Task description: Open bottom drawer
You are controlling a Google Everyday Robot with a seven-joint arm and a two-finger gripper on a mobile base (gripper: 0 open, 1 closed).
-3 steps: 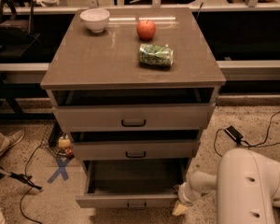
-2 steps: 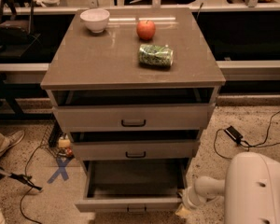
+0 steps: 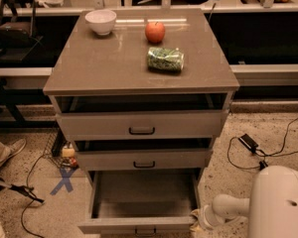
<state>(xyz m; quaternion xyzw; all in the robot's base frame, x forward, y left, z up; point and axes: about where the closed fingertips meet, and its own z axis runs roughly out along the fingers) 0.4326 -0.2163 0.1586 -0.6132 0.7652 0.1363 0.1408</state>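
Observation:
The bottom drawer [image 3: 139, 224] of the grey-beige cabinet stands pulled far out, its inside bare, its flat front and small dark bar handle [image 3: 145, 230] at the lower edge of the view. My gripper [image 3: 197, 218] sits low at the drawer front's right end, at the tip of my white arm [image 3: 275, 205] coming in from the lower right. The middle drawer [image 3: 144, 159] and top drawer [image 3: 141, 125] above it each stand slightly ajar.
On the cabinet top [image 3: 99, 63] stand a white bowl [image 3: 101, 21], a red apple [image 3: 155, 31] and a green can [image 3: 165, 59]. Cables and a black adapter [image 3: 248, 143] lie on the floor at right. A blue X [image 3: 64, 180], cables and someone's shoe [image 3: 7, 152] lie at left.
The bottom drawer has slid further out toward the camera. My arm and gripper have drawn back with it toward the lower right.

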